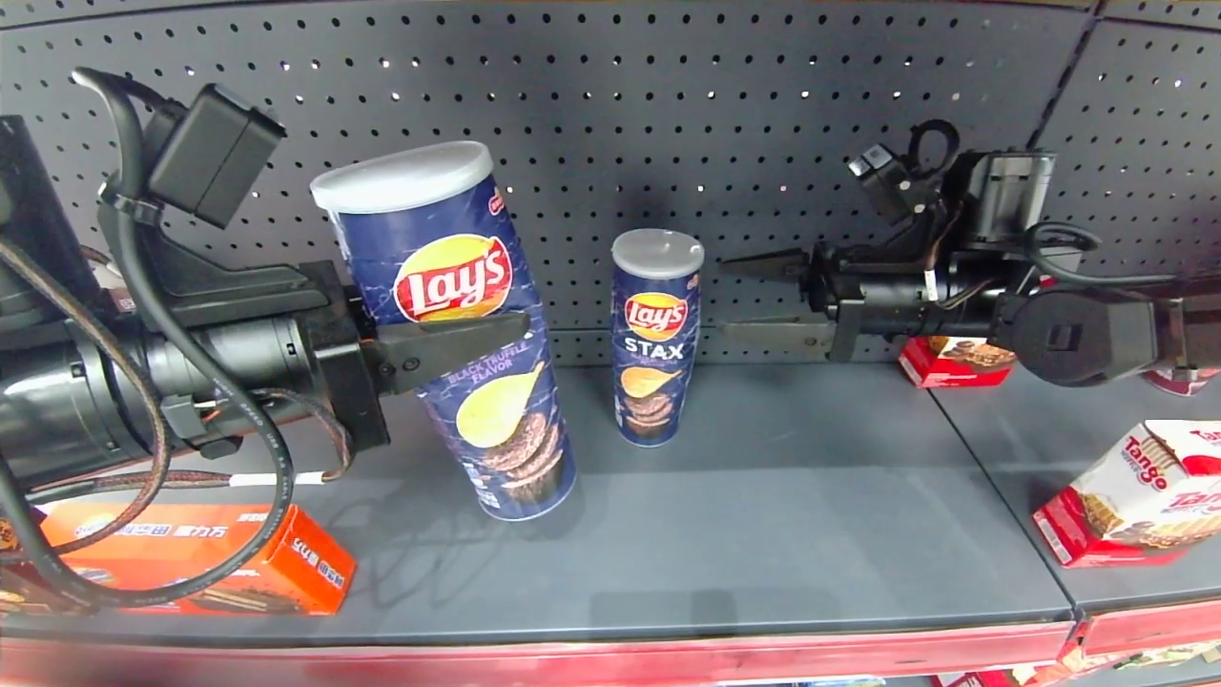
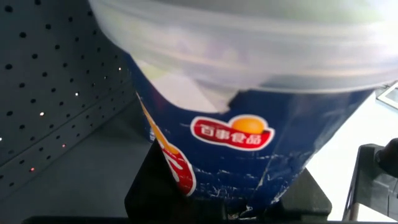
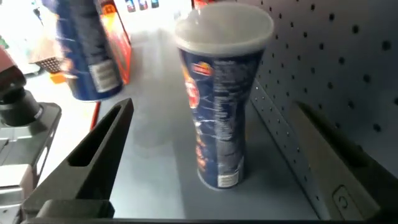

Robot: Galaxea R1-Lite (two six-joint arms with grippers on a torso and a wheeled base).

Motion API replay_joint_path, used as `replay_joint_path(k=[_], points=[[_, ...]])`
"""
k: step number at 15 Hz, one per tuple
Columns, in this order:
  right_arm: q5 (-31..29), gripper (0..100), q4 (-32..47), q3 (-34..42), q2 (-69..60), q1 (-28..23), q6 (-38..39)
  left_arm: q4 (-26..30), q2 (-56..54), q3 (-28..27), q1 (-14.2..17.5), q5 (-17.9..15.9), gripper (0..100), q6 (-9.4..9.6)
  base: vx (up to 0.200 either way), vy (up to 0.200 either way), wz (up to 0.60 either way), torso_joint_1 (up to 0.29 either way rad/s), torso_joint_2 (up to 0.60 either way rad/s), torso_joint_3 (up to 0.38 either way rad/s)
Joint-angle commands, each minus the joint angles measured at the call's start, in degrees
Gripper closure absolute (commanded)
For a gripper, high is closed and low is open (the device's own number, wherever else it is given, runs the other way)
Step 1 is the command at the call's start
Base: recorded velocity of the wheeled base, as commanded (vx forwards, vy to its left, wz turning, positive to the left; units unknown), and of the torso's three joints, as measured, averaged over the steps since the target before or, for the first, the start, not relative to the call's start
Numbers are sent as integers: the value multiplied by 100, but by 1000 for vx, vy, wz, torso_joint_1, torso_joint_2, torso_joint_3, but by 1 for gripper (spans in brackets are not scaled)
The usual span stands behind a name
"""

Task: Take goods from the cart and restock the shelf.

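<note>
The rear can [image 1: 654, 343] stood upright on the shelf [image 1: 811, 496], not yet gripped; the right gripper [image 1: 730, 298] hung open just beside it. The left gripper [image 1: 506, 329] was clamped on the tilted can [image 1: 448, 277], low over the shelf (base contact unclear), so setting down and release remained.

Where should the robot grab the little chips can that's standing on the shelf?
Grip the little can around its round middle, coming sideways from the robot's right, where the open right gripper faces it. It stands upright with bare shelf on that side, and the tilted can in the left gripper crowds the other.
</note>
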Motion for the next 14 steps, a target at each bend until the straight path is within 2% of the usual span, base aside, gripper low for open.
replay_joint_path(k=[1,14], points=[[-11,0,3,-287,425,62,3,-14,18,-8,4,1,100,2,0,0,0,0,0,0],[-55,0,-59,-990,1559,440,-14,-50,132,9,21,1,100,2,0,0,0,0,0,0]])
